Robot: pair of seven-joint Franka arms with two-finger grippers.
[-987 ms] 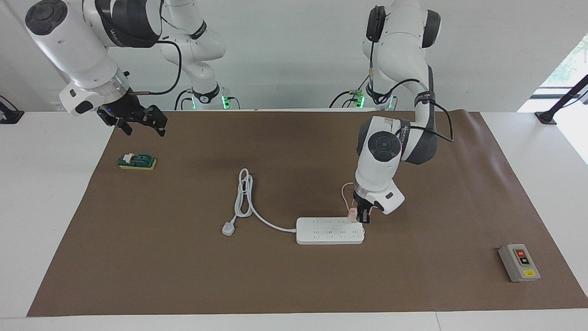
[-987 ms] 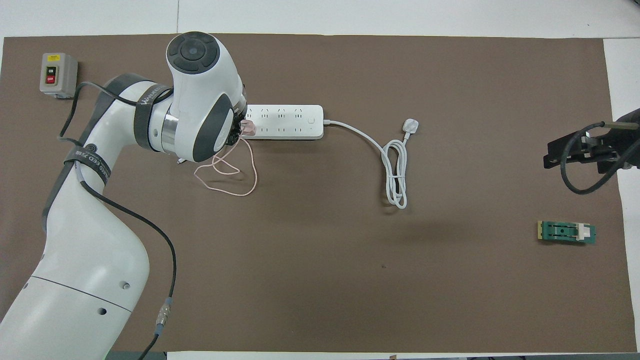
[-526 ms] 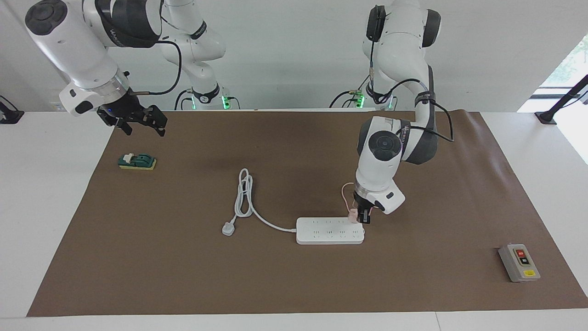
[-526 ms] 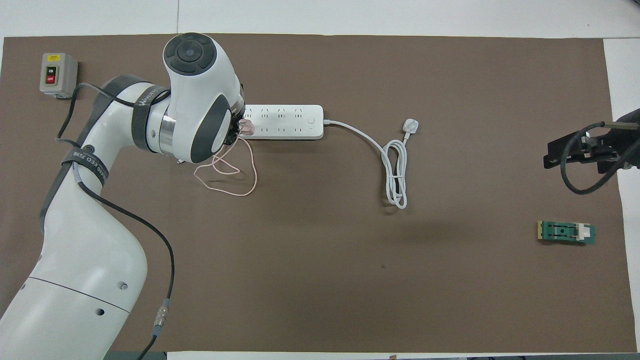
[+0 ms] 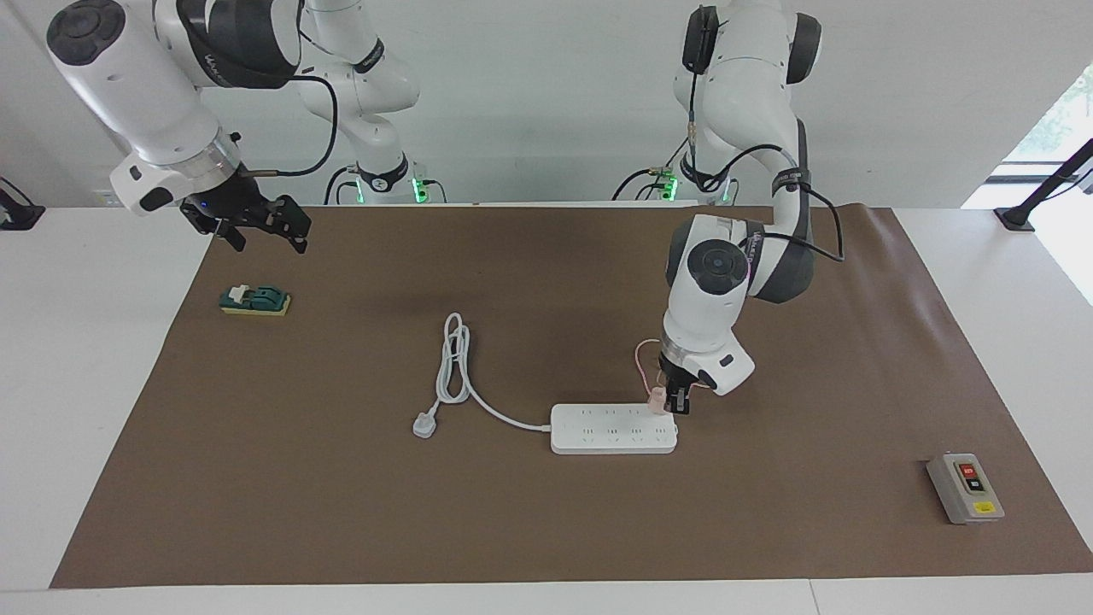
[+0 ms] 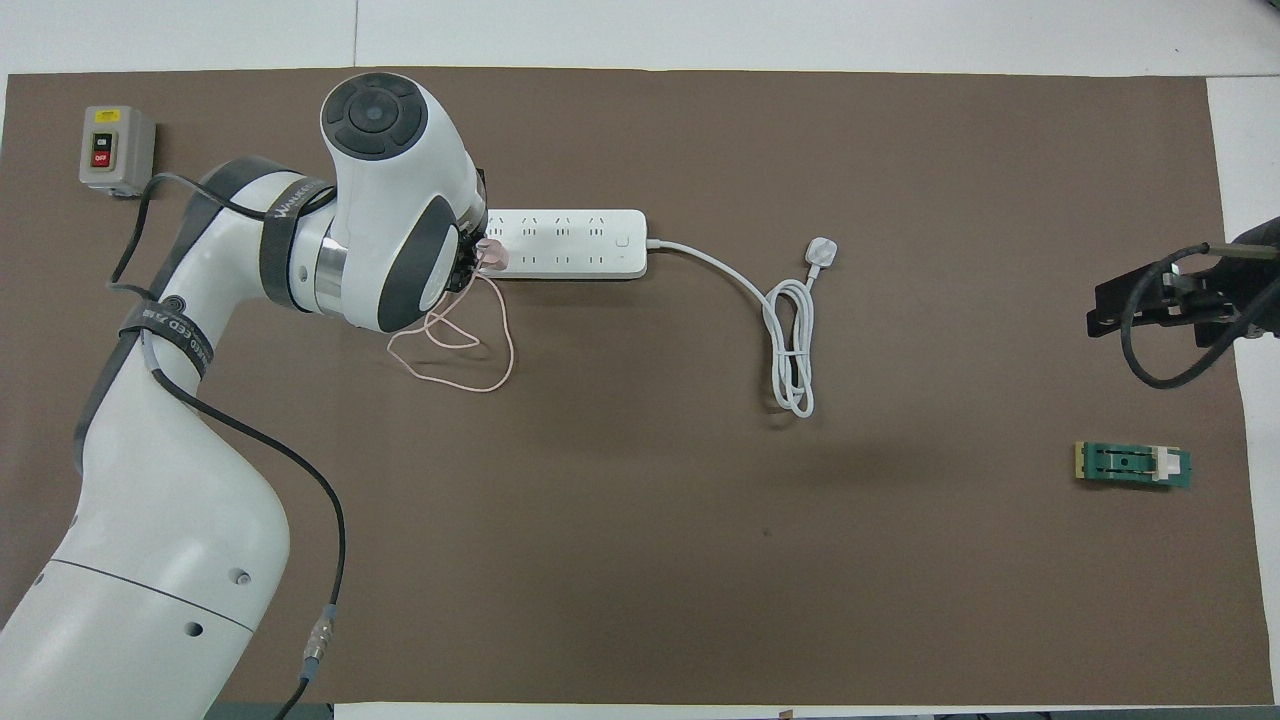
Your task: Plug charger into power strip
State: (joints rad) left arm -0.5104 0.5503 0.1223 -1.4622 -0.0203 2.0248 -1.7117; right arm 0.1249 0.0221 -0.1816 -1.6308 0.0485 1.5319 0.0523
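Facing view: the left tool (image 5: 668,401) is gripping the pink charger (image 5: 656,400) tight, and over the last second it has been edging along the power strip (image 5: 613,429) at the end toward the left arm, so it looks to be lining up on a socket rather than seated. The right tool (image 5: 256,224) is waiting, fingers wide, over the table edge. Overhead view: the charger (image 6: 492,255) is sitting over the power strip (image 6: 570,243), its cable (image 6: 470,350) looping nearer the robots.
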